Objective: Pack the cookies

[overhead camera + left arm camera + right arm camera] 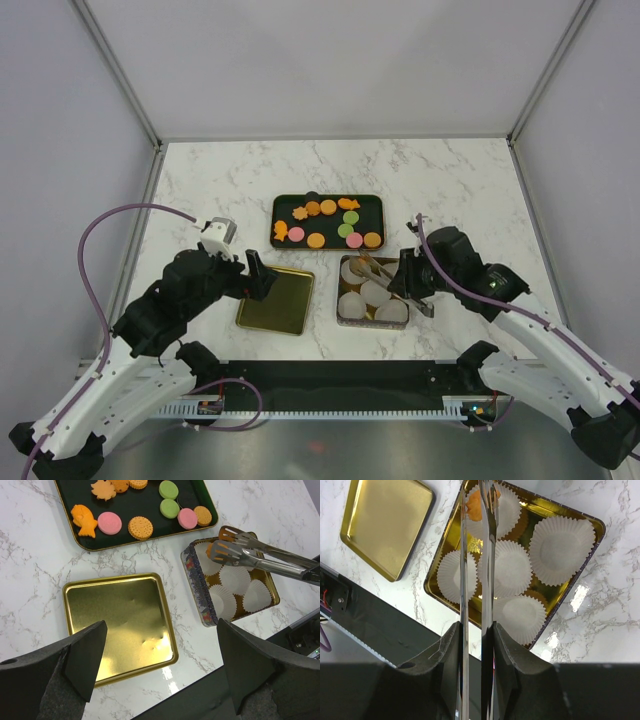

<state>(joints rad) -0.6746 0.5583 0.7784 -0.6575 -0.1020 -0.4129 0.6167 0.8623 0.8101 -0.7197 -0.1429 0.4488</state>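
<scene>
Grey panels close in a white marble-patterned table point(450, 180), with a black strip point(330, 400) along its near edge between the two arm bases. Most of the cookies point(328, 207) lie flat, some touching one another, on a black rectangular tray point(374, 212) near the table's middle: round ones in orange, pink and green, plus orange-yellow fish and flower shapes. Just nearer than that tray, side by side, sit a shallow square gold tray point(120, 620) on the left and a gold square tin with a patterned wall point(196, 587) on the right. White pleated paper cups point(561, 550) crowd the tin's floor, touching one another. The left arm's fingers point(82, 655) are spread wide and hang over the gold tray, holding nothing. The right arm's fingers point(510, 655) press in on the handles of slotted metal tongs point(260, 555), which reach across the tin above the cups and hide parts of several of them in the right wrist view. One orange cookie point(475, 507) is pinched between the tong tips over the cup in the tin's far-left corner; whether it touches the paper cannot be told. A purple cable point(100, 225) loops out from the left arm near the left wall.
</scene>
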